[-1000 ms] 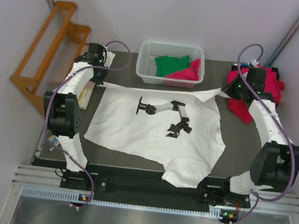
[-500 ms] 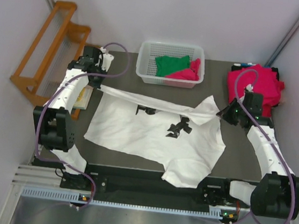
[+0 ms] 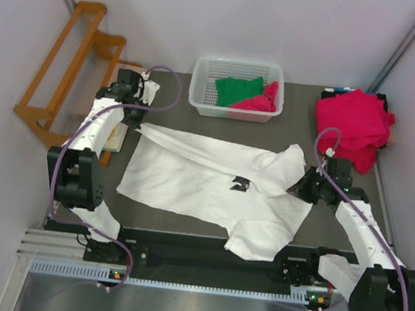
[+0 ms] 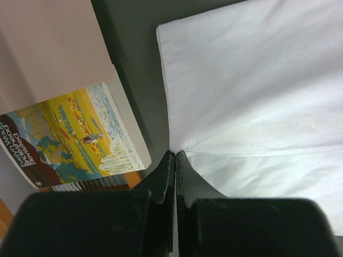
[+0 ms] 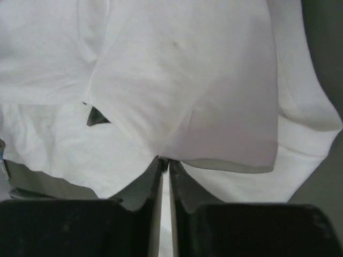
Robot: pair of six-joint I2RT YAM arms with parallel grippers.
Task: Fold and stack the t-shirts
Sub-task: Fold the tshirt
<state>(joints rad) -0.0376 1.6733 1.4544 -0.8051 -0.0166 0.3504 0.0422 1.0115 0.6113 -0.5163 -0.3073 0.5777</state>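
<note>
Only readable text: book (image 4: 75, 134) spine in left wrist view, looks like "Evelyn Waugh" plus "…Revisited", rest cut off; black print (image 3: 239, 183) on the white t-shirt (image 3: 211, 193) carries no legible text. White t-shirt is spread mid-table (image 3: 302, 110), near sleeve hanging over the front edge. Left gripper (image 3: 134, 125) fingers pressed together, pinching its far-left corner; right gripper (image 3: 299, 187) likewise clamped on the folded-over right edge. Versus a second ago: far edge now pulled toward the near side, print mostly covered, right arm moved off the crimson pile (image 3: 352, 127), which now shows fully. Green shirt (image 3: 237, 90) and crimson shirt (image 3: 262, 102) sit in basket (image 3: 199, 98), partly hidden by its wall.
</note>
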